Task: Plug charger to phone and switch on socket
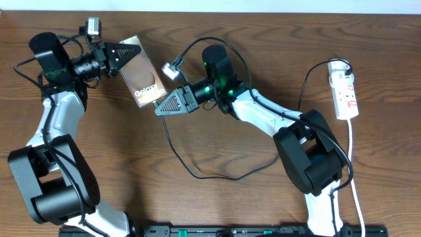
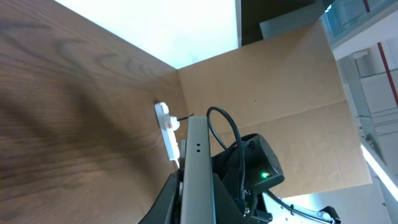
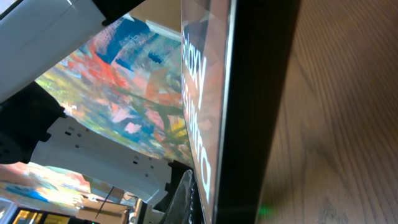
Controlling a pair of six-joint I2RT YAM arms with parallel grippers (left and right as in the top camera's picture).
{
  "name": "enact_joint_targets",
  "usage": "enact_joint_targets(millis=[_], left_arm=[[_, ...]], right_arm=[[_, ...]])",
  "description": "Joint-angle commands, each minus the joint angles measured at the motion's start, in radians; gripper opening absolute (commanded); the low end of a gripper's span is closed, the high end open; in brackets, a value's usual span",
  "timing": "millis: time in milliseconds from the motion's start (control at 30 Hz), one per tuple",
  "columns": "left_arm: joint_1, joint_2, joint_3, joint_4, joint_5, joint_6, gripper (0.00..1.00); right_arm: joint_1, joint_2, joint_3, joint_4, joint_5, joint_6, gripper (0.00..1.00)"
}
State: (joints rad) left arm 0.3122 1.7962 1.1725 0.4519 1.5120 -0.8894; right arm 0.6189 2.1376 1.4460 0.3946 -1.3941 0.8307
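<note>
One phone (image 1: 142, 83) was clamped in left claw (image 1: 128, 54); right claw (image 1: 160, 109) sat at its lower edge, grip unclear. One charger (image 1: 197, 176) looped across bare mid-tabletop (image 1: 217, 210); one socket (image 1: 345, 89) lay near the right edge.

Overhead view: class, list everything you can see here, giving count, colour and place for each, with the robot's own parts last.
Dark rectangular phone: one, brown face with white lettering, upper left of centre, held by the left gripper.
Thin charger cable: one, black, loops over the middle of the table towards the power strip.
Elongated power strip: one, white with red marks, far right.
Thick cord: one, white, runs from the strip towards the front edge.
Wooden table: one, brown, under everything.
Robot arms: two, black and white, left and right.
Left gripper: one, black, on the phone's upper end.
Right gripper: one, grey, at the phone's lower end.
</note>
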Motion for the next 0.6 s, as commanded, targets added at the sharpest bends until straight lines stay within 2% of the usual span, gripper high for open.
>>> enact_joint_targets(millis=[0, 567], left_arm=[[-0.012, -0.003, 0.006, -0.001, 0.06, -0.001, 0.07], [-0.012, -0.003, 0.006, -0.001, 0.06, -0.001, 0.07]], right_arm=[[-0.021, 0.006, 0.011, 0.014, 0.107, 0.015, 0.01], [-0.037, 0.006, 0.011, 0.014, 0.132, 0.029, 0.01]])
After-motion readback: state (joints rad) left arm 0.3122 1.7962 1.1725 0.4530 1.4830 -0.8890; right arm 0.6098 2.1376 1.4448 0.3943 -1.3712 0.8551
